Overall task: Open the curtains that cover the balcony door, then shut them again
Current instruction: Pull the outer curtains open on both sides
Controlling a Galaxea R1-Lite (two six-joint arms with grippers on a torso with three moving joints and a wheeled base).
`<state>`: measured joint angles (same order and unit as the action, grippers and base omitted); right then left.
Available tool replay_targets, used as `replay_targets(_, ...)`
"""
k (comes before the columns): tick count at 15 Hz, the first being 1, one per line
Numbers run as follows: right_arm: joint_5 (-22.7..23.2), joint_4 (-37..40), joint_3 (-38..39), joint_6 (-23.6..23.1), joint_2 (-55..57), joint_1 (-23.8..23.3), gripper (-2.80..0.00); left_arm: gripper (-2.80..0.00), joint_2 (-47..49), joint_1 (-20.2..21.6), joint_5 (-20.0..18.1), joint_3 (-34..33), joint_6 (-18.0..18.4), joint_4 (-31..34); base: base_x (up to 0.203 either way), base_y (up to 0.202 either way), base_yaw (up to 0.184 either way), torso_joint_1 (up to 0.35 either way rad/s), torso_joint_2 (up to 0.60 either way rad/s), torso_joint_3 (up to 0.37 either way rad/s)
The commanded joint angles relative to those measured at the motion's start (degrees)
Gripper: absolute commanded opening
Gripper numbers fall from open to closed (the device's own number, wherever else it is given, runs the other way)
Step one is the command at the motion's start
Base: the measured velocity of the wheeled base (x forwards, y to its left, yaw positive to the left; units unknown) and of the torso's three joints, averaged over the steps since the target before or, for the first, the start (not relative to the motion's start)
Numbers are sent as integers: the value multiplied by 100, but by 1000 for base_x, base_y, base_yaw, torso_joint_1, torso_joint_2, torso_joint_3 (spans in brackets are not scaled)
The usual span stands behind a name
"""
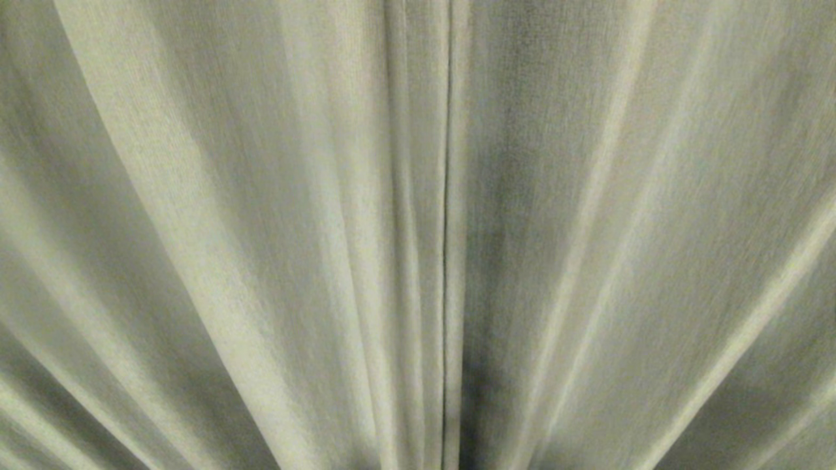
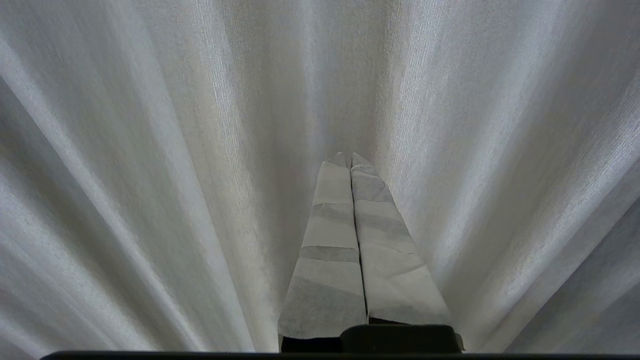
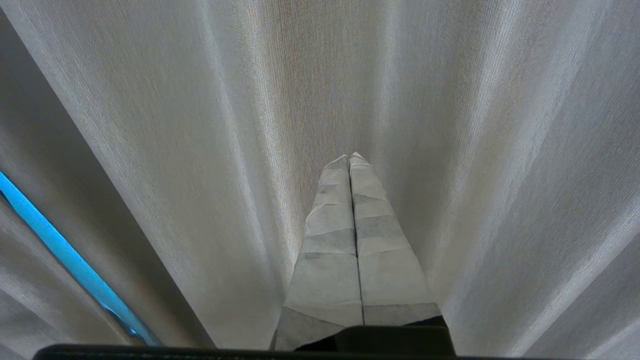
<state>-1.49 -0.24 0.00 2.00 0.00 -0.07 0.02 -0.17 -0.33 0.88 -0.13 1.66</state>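
Note:
The cream-beige pleated curtains (image 1: 261, 228) fill the head view. Their two hemmed panel edges meet along a thin dark vertical seam (image 1: 447, 235) at the middle. The balcony door is hidden behind the cloth. Neither arm shows in the head view. In the left wrist view my left gripper (image 2: 348, 157) is shut, its tape-wrapped fingers (image 2: 330, 240) pressed together and empty, pointing at curtain folds (image 2: 150, 150) close ahead. My right gripper (image 3: 349, 157) is likewise shut and empty, facing curtain folds (image 3: 450, 125).
A narrow bright blue slit (image 3: 65, 260) shows between two folds at the edge of the right wrist view. Fabric folds surround both grippers on all sides.

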Motion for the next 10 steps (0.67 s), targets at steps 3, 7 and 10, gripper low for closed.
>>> replay_targets(3,-1,-10,0,2,0,-1,-280,-280,-2,0,-2,0,-4,1,0,0,0,0,0,0)
replay_targets(7,-1,-11,0,2,0,-1,-280,-280,-2,0,-2,0,-4,1,0,0,0,0,0,0)
replay_targets(10,2,-11,0,-15,0,-4,-280,-280,-2,0,-2,0,-4,1,0,0,0,0,0,0)
